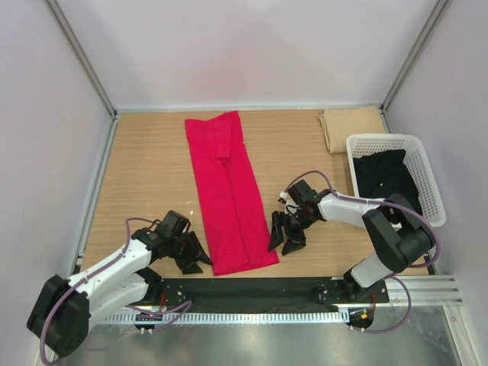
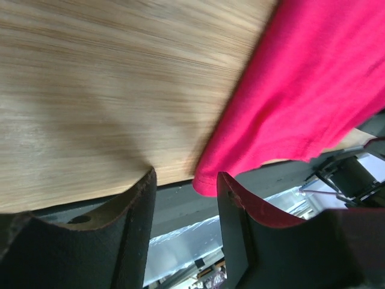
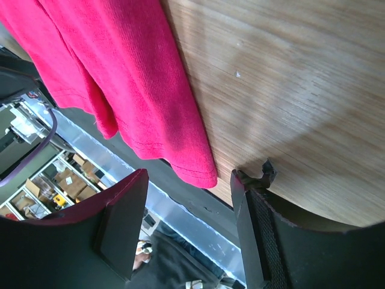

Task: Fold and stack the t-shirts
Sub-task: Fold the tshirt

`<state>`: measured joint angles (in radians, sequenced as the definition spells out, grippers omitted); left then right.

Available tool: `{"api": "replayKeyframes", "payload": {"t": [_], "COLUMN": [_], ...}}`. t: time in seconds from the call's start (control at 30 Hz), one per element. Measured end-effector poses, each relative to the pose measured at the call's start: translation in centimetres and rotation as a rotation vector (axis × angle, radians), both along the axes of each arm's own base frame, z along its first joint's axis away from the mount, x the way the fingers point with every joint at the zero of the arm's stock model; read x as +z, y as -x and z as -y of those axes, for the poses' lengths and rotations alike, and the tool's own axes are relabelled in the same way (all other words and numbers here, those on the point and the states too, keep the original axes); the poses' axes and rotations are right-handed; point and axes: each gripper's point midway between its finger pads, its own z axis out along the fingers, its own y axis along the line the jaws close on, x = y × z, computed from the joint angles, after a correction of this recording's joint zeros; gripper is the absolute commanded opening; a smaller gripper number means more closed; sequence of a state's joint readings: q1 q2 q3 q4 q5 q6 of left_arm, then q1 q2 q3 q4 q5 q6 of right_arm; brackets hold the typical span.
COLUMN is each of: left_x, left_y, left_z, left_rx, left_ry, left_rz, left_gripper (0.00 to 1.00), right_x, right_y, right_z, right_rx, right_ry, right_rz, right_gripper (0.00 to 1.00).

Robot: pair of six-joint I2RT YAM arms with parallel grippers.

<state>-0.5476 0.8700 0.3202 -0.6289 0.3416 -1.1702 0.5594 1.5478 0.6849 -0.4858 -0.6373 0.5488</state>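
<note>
**A:** How do you expect the red t-shirt (image 1: 229,191) to handle?

**B:** Light and limp, I'd say. It is soft cloth with no stiffness, so whatever isn't held will sag and drag. It lies on the desk (image 1: 152,168) as a long narrow strip, doubled lengthwise, running from the far middle down to the near edge.

**A:** Where would you take hold?

**B:** At the two near corners, one for each arm. Each pinch should catch every layer, or the lower ones will probably stay behind when the end is lifted.

**A:** Are the fingers on it?

**B:** No. The left fingers (image 2: 132,241) stand apart just left of the near-left corner, with nothing between them. The right fingers (image 3: 120,229) are spread wider, just right of the near-right corner, and they are empty too.

**A:** What does the overhead view show that the wrist views don't?

**B:** It shows the whole strip and how straight it lies. It also takes in a tan cloth (image 1: 351,126) folded at the far right, and a white basket (image 1: 385,139) on the right with dark cloth (image 1: 385,179) inside.

**A:** And the wrist cameras?

**B:** They show the corners up close. You can see the stitched hem, the cloth tipping slightly over the desk's near edge, and the clear gap between each pair of fingers. From above the fingers are only dark shapes beside the shirt. Neither wrist view reaches the far end.
</note>
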Motion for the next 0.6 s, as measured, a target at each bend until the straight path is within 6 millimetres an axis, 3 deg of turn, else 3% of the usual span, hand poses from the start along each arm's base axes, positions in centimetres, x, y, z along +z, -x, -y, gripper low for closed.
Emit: {"api": "replayKeyframes", "payload": {"t": [0.23, 0.6], "left_x": [-0.4, -0.4], "left_y": [0.5, 0.7], "left_z": [1.3, 2.4], "left_rx": [-0.035, -0.04], "left_ry": [-0.003, 0.022], "left_rz": [-0.075, -0.093], "left_gripper": [0.5, 0.45], "right_x": [0.0, -0.1], "right_y": [-0.2, 0.1], "right_z": [0.2, 0.5], "right_rx": [-0.006, -0.008], "right_ry": [0.013, 0.016], "right_rz": [0.02, 0.029], "right_gripper": [0.64, 0.64]}}
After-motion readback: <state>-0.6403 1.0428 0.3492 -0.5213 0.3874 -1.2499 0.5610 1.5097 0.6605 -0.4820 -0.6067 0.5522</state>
